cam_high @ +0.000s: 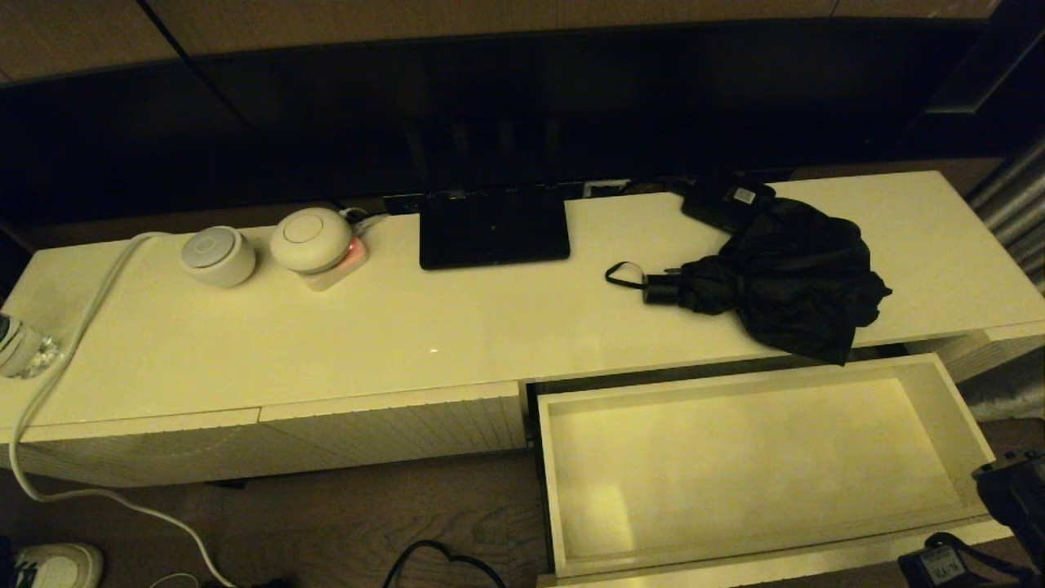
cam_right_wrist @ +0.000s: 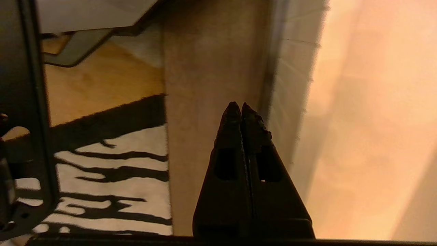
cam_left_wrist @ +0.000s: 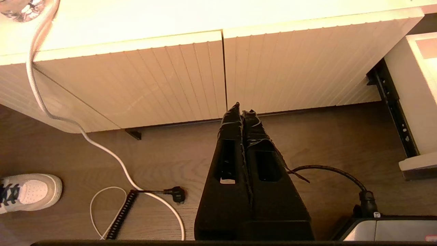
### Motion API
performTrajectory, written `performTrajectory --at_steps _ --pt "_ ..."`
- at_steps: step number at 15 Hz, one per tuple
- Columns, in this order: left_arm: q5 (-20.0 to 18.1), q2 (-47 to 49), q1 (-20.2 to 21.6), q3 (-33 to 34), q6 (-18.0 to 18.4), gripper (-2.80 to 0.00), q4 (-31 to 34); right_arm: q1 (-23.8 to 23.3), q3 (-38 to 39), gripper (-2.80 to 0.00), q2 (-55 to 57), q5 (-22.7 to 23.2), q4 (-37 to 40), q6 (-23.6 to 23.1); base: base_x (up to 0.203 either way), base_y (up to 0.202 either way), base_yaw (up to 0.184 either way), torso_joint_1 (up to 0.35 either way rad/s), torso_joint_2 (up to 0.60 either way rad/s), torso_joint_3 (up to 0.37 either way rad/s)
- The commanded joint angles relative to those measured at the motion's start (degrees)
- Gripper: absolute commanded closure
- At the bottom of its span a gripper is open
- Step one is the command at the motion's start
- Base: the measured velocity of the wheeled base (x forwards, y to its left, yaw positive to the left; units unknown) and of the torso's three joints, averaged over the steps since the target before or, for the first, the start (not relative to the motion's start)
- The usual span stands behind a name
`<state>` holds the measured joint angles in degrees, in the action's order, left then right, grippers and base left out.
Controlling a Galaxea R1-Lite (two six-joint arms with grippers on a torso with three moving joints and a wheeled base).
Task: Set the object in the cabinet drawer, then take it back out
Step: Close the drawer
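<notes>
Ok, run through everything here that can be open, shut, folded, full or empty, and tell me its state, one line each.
cabinet drawer: pulled out, empty.
umbrella: folded, loosely bunched, lying on the cabinet top, behind the drawer.
narrower ribbed fronts: closed.
left gripper: shut, empty, low before the closed fronts.
right gripper: shut, empty, beside the drawer.

A clear plastic bottle (cam_high: 18, 347) is cut off by the head view's left edge. A white sneaker (cam_high: 51, 565) is cropped at the bottom corner. The small black box's white label (cam_high: 744, 195) is illegible.
</notes>
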<state>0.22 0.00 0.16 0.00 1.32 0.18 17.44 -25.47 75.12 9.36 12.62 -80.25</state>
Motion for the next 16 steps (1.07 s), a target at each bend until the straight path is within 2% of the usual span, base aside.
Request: performTrajectory --at_steps 1,4,11,16 --pt "0.0 0.0 0.0 0.2 0.0 0.00 0.0 0.1 0.2 0.00 4.0 0.4 0.0 -0.5 0.000 0.000 0.000 0.000 0.00 0.000" --pt "0.0 0.0 0.0 0.2 0.0 0.00 0.0 0.5 0.8 0.00 7.2 0.4 -2.0 -0.6 0.000 0.000 0.000 0.000 0.00 0.000" --pt "0.0 0.0 0.0 0.2 0.0 0.00 0.0 0.4 3.7 0.00 17.4 -0.8 -20.1 -0.7 0.000 0.000 0.000 0.000 0.00 0.000" --pt "0.0 0.0 0.0 0.2 0.0 0.00 0.0 0.4 0.9 0.00 17.4 -4.3 -22.0 -0.7 0.000 0.000 0.000 0.000 0.00 0.000"
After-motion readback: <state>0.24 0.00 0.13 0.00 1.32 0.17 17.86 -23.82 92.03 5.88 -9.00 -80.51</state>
